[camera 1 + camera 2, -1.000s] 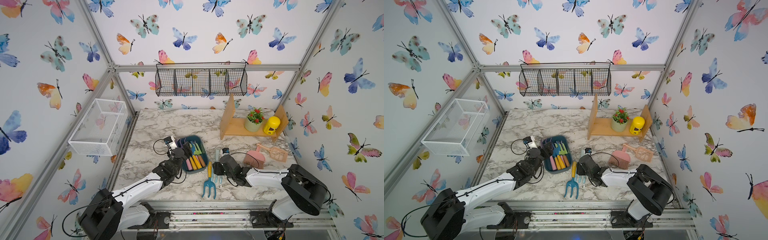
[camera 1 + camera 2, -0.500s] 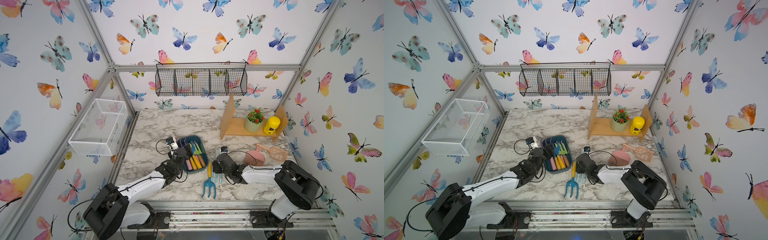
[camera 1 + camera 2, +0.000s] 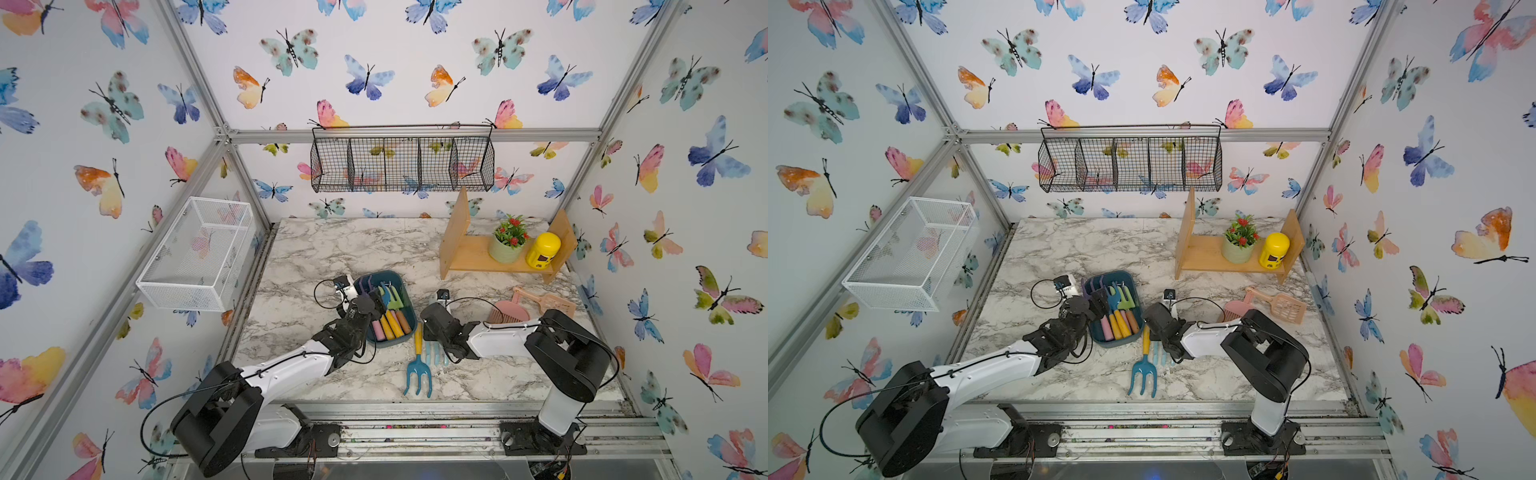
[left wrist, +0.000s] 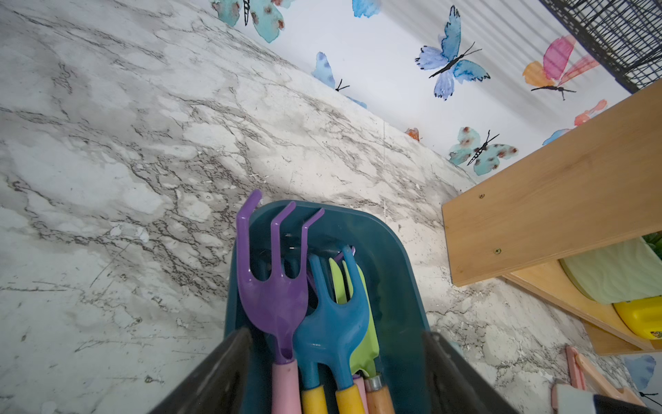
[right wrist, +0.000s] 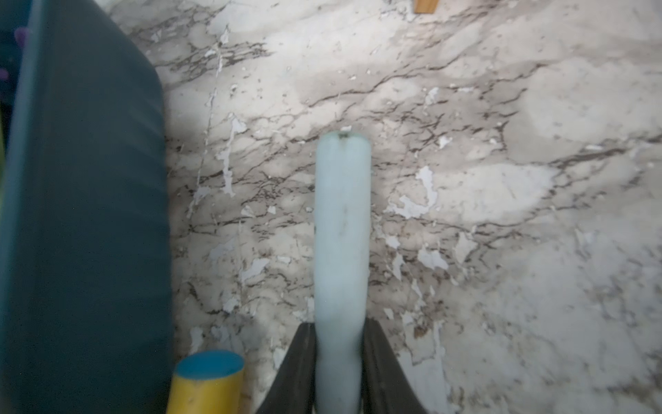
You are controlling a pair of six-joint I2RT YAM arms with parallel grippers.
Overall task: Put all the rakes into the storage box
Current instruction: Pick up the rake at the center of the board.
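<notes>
Pale-blue plastic rake (image 5: 342, 229) lies on the marble surface (image 5: 465, 179), handle clamped in my right hand (image 5: 340, 335), seemingly parallel to the dark teal storage tub (image 5: 82, 215) just left; left hand (image 4: 333, 344) hangs open.

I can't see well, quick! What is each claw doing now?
Left claw: open, holding nothing.
Right claw: shut on the pale blue rake, by its handle.

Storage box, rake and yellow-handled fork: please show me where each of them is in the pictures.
storage box (image 4: 392, 279): left wrist view, on its inner side wall.
rake (image 5: 342, 222): right wrist view, on the middle of its pale blue handle.
yellow-handled fork (image 3: 417, 369): in a top view, on its blue head.
</notes>
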